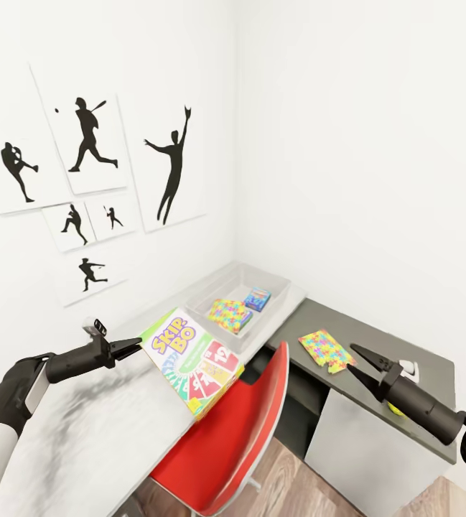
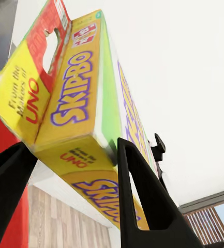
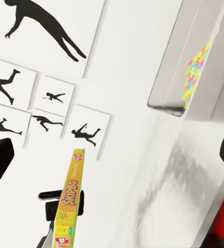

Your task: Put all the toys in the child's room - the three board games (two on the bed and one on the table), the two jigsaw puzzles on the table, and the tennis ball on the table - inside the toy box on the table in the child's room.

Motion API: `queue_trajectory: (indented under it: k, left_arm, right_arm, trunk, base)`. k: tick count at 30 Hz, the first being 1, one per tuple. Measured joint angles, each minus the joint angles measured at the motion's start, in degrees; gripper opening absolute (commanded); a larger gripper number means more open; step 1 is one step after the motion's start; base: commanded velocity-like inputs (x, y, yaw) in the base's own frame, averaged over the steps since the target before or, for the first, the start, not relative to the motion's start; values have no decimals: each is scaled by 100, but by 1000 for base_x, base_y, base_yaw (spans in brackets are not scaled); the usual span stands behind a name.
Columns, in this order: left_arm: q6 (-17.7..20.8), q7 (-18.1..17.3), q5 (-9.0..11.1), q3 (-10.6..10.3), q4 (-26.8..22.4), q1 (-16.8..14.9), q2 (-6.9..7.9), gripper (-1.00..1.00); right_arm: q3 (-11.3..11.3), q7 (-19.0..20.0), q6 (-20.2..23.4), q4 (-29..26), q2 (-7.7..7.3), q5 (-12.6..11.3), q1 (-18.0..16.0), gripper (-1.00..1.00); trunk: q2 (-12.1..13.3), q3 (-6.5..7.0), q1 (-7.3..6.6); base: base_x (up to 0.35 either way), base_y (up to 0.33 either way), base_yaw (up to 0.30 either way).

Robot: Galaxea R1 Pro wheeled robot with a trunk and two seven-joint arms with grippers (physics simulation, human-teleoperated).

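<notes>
Toy box [image 1: 281, 289]: shallow light grey bin at the far end of the table [image 1: 82, 438], in the corner of the room. Contents: one jigsaw puzzle [image 1: 229, 314], a bright mosaic sheet, and beside it one small blue board game [image 1: 257, 299].

Skip-Bo box [image 1: 193, 361]: yellow-green board game, held above the table's near edge, just short of the toy box. The left gripper [image 1: 136, 347] is clamped on its edge; the left wrist view shows one black finger [image 2: 143, 201] against each side of the box.

Second jigsaw puzzle [image 1: 325, 350]: lies flat on the lower dark grey cabinet [image 1: 434, 373], outside the bin.

Right gripper [image 1: 357, 361]: fingers apart, nothing between them, held up in the air, pointing toward the wall and the bin. A yellow-green ball [image 1: 395, 409], partly hidden behind the arm, sits on the same cabinet.

Surface: pale grey tabletop, a red chair [image 1: 240, 431] pushed up at its edge.

Room: white walls, wood plank floor, black silhouette pictures [image 1: 89, 136] of ball players on the wall by the table.
</notes>
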Motion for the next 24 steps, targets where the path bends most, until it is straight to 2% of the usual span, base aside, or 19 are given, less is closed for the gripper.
queue_trajectory:
  k: [7,24]
  left_arm:
    - [-1,0,18,2,-3,0,-3,-100]
    - [-1,0,16,1,-7,0,-16,-100]
  right_arm:
    - [8,-2,1,2,0,0,0,100]
    - [12,0,-2,8,0,0,-1,100]
  trunk:
    - [0,0,2]
    - [0,0,2]
  base:
    - [105,-259,272]
    - [-16,-281,288]
